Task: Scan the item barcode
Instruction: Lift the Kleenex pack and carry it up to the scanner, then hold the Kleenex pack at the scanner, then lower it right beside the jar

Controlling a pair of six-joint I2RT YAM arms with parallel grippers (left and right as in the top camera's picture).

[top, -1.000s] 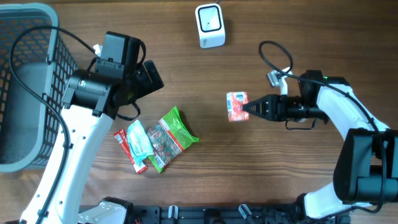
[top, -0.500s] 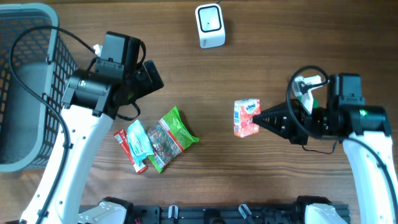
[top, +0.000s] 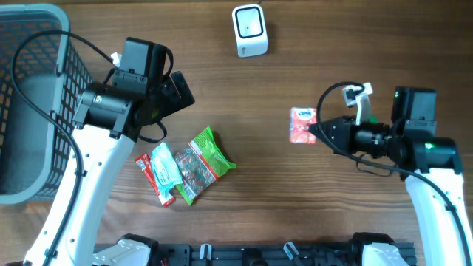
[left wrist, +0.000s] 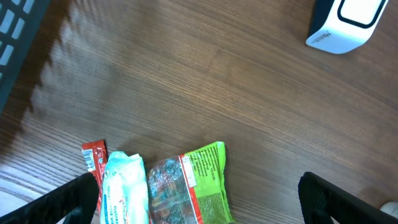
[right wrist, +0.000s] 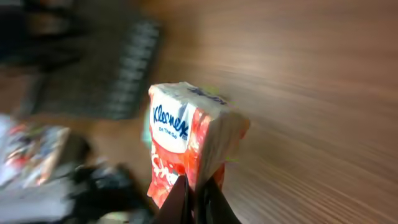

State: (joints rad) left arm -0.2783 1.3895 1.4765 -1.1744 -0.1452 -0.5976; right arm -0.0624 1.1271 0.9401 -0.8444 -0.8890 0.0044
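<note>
At the right of the table (top: 384, 44), the right gripper (top: 318, 133), clamped on the tissue pack (top: 302, 125) well apart from the scanner (top: 249, 30) at the far edge, should carry it there with the barcode face square to the window; the left gripper (top: 179, 89) stands wide open, empty.

- the tool (right wrist: 194, 186) pinches a red-and-white kleenex pack (right wrist: 189, 146) by its lower edge, the pack upright.
- blurred wooden worktop (right wrist: 311, 93) behind.
- a dark grid shape (right wrist: 118, 74) upper left, too blurred to identify.
- blurred packets (right wrist: 31, 152) at the left edge.
</note>
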